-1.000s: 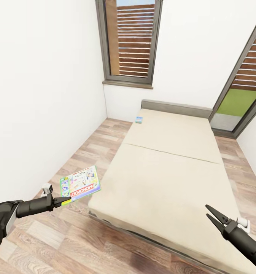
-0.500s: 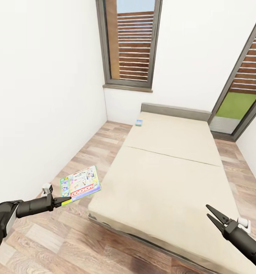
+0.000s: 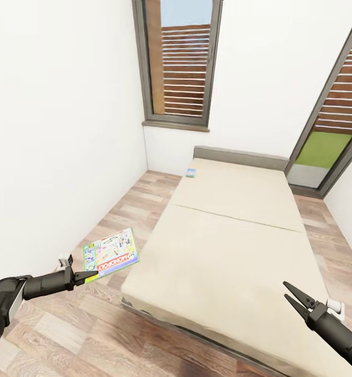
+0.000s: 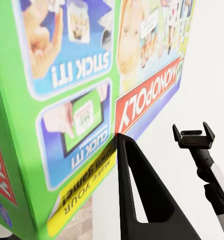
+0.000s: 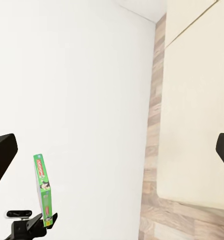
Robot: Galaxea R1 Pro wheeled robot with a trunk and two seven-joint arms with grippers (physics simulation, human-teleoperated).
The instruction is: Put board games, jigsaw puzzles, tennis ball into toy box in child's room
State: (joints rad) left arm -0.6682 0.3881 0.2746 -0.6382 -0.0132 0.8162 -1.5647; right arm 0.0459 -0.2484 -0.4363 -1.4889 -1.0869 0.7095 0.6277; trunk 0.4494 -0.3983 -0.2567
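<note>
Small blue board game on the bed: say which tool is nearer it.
Left. The left tool, holding the Monopoly box, is on the same side as the blue game; the right tool hangs across the bed.

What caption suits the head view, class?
Left gripper holds the Monopoly box beside the bed; right gripper open.

This is a bedroom in a home — a small, white-walled room with a wood-plank floor (image 3: 118,209). A low, wide bed (image 3: 233,246) with a plain beige mattress and a grey frame takes up most of it, its head end near the far wall. A tall dark-framed window (image 3: 178,63) with a slatted fence outside it stands in that wall, and a glazed door (image 3: 332,131) opens at the right — grass green behind it.
</note>
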